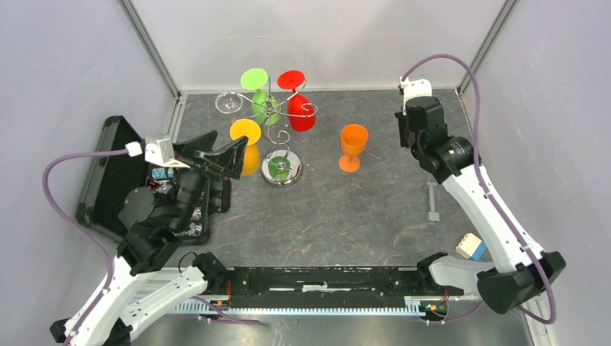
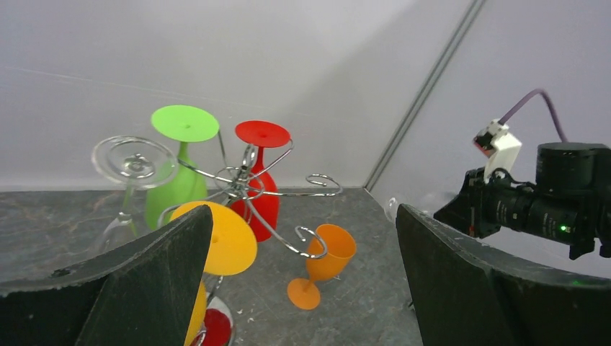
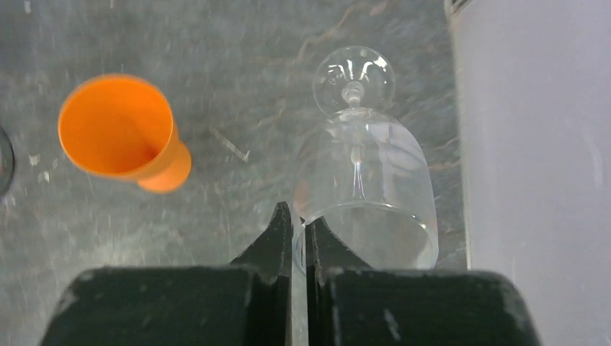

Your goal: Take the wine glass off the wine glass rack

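Observation:
The chrome wine glass rack stands mid-table on its round base. Green, red, yellow and clear glasses hang upside down from its arms. My left gripper is open and empty, right beside the yellow glass; in the left wrist view the yellow foot sits at its left finger. My right gripper is at the back right. In the right wrist view it is shut on the rim of a clear wine glass, off the rack, foot toward the table.
An orange glass stands upright on the table right of the rack. An open black case lies at the left edge. A small metal bar and a white and blue block lie near the right arm. Walls enclose three sides.

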Available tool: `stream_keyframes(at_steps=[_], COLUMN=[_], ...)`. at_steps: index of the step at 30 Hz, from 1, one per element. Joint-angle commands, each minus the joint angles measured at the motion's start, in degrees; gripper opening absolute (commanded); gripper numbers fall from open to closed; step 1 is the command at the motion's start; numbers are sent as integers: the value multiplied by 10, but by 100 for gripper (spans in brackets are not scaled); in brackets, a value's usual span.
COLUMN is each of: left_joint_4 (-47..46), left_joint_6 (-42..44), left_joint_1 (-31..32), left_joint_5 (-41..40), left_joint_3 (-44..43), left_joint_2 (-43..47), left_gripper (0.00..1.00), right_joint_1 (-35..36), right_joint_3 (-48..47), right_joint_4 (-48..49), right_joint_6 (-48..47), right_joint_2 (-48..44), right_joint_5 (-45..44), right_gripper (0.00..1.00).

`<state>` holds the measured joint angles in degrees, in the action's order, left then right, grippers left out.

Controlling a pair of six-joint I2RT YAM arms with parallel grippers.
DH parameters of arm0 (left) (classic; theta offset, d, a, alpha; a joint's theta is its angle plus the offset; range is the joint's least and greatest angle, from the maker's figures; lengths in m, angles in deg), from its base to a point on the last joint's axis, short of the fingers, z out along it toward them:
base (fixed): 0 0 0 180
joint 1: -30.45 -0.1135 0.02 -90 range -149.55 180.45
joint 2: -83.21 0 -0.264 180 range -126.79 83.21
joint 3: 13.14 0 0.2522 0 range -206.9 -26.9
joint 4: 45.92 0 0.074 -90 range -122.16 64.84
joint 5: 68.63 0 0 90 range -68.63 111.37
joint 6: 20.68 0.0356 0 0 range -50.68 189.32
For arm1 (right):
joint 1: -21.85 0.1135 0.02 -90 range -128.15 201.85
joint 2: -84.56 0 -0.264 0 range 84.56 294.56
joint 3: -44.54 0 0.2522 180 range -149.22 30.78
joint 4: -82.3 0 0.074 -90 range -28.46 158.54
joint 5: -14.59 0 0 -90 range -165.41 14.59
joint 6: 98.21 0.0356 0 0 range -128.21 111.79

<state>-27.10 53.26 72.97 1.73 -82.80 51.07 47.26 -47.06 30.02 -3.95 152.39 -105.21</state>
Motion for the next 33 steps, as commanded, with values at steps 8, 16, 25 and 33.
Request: stream_keyframes(at_steps=[8,16,25,33], left_joint_4=[55,68,58,57], left_joint_6=[50,56,53,52], left_joint_1=[1,1,1,1], left_joint_5=[-65,-55,-36,-26], left_joint_3=[13,9,21,21], left_joint_2=[52,54,55,49], left_gripper=[100,100,100,100], right_joint_1=[-39,-39,-42,-48], right_joint_3=[57,62,58,57], right_joint_4=[-32,-48,-50,-52], right_joint_6=[-49,-83,-103,-109], right_joint_2=[37,51,93,108], right_joint_5=[245,281,273,275], right_gripper=[0,0,0,1])
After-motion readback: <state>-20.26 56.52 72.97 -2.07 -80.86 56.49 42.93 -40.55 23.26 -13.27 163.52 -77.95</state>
